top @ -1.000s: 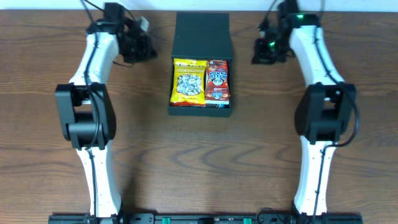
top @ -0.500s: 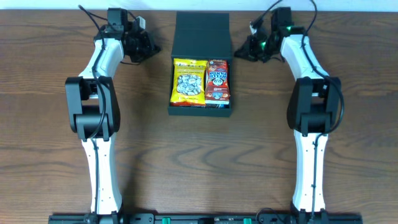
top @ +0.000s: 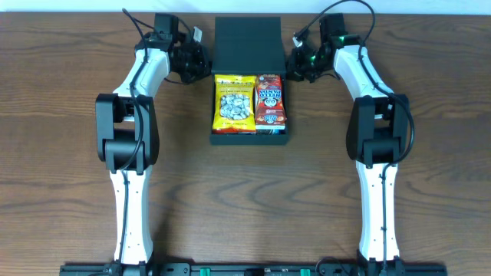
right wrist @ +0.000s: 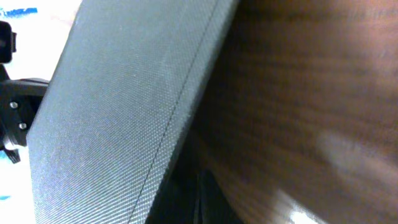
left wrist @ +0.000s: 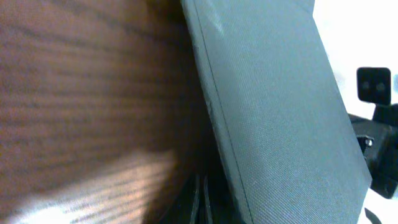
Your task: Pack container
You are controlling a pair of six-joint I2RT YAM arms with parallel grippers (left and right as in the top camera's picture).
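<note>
The container (top: 250,136) is a dark box in the middle of the overhead view, its flap lid (top: 248,34) open toward the back. Inside lie a yellow snack packet (top: 234,101) and a red snack packet (top: 271,100) side by side. My left gripper (top: 201,63) is at the lid's left edge and my right gripper (top: 296,66) at its right edge. The left wrist view shows the lid's teal textured face (left wrist: 273,106) just right of the closed fingers (left wrist: 200,202). The right wrist view shows the lid (right wrist: 124,106) just left of the closed fingers (right wrist: 200,199).
The wooden table (top: 245,199) carries only the box. The table's back edge and a white wall strip (top: 61,6) run just behind the lid and both grippers. Both arms stretch from the front edge to the back.
Both grippers have moved inward to the two sides of the open lid. The box and packets have moved slightly.
</note>
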